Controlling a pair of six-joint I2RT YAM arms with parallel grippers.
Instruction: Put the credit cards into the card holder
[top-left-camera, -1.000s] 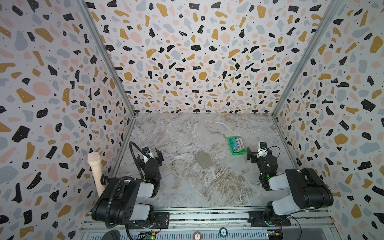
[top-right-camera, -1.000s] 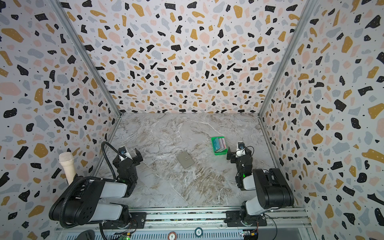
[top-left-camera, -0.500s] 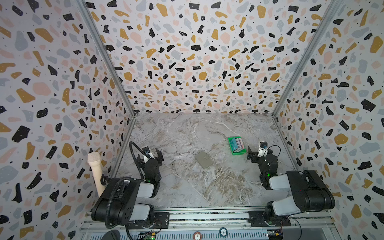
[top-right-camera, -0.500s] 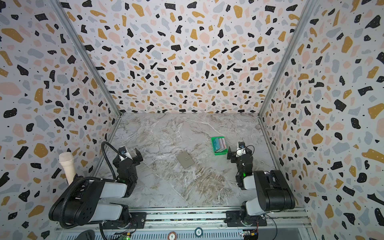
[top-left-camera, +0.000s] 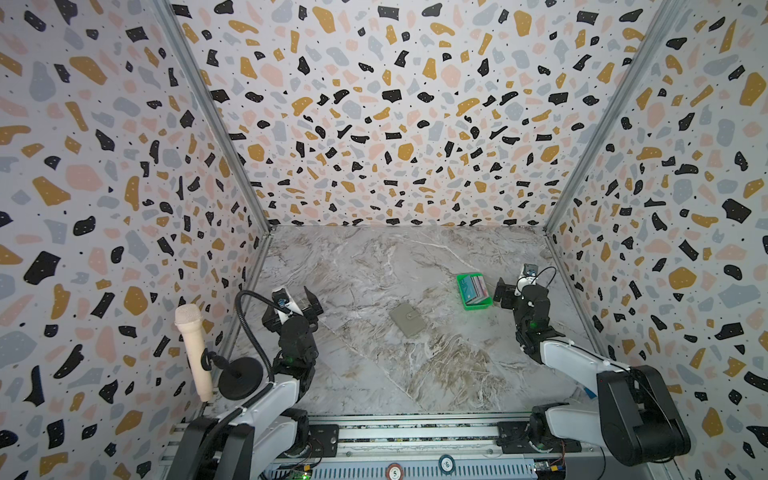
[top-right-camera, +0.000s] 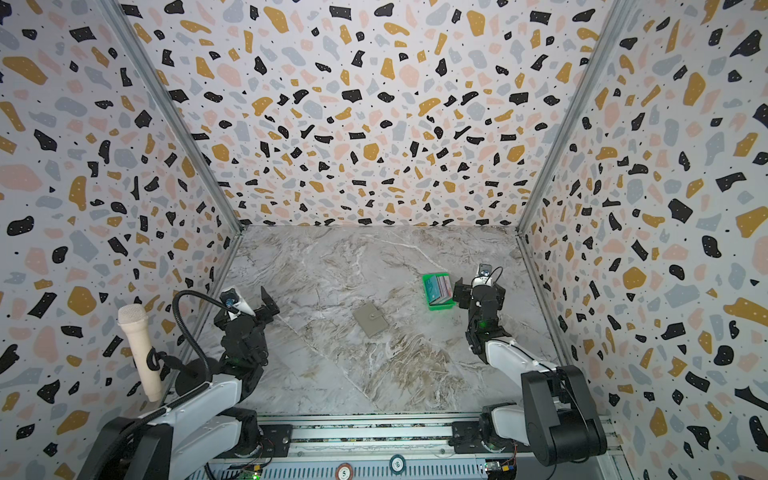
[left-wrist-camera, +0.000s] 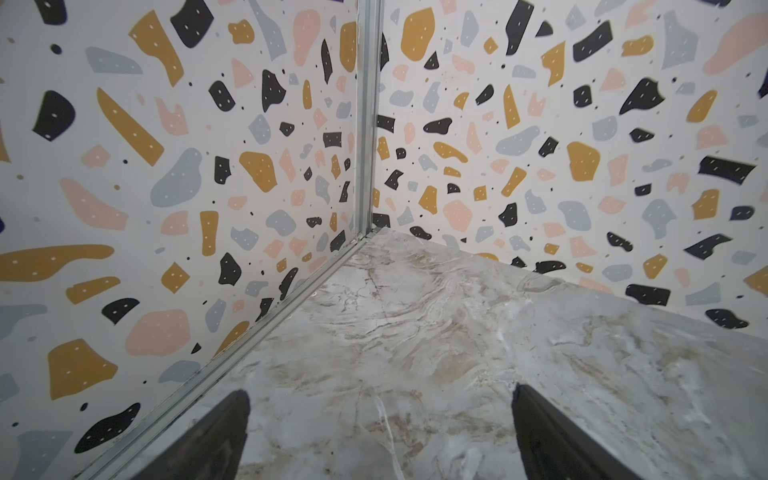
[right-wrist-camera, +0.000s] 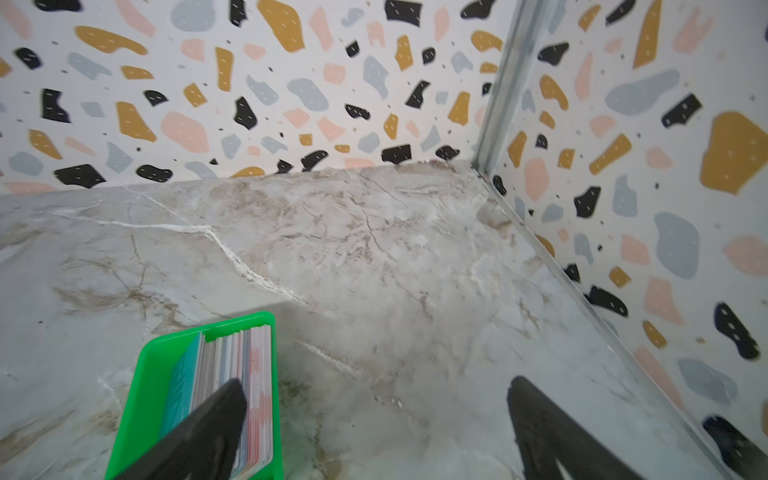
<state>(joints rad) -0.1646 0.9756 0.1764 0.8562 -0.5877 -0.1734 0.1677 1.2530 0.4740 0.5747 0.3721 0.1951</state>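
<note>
Your left claw (left-wrist-camera: 380, 399) and right claw (right-wrist-camera: 376, 386) gape wide, empty. The credit cards (top-left-camera: 476, 289) stand in the green tray (top-left-camera: 478, 306), far right; the card holder (top-left-camera: 407, 319) lies closed on the counter (top-left-camera: 374, 257).

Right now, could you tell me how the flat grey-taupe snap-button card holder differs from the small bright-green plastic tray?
The card holder is flat, closed and grey-taupe; the tray is bright green with raised walls. The tray holds the credit cards on edge; the card holder shows none. The card holder lies mid-table, the tray further right. Both are rectangular and rest on the marble table.
</note>
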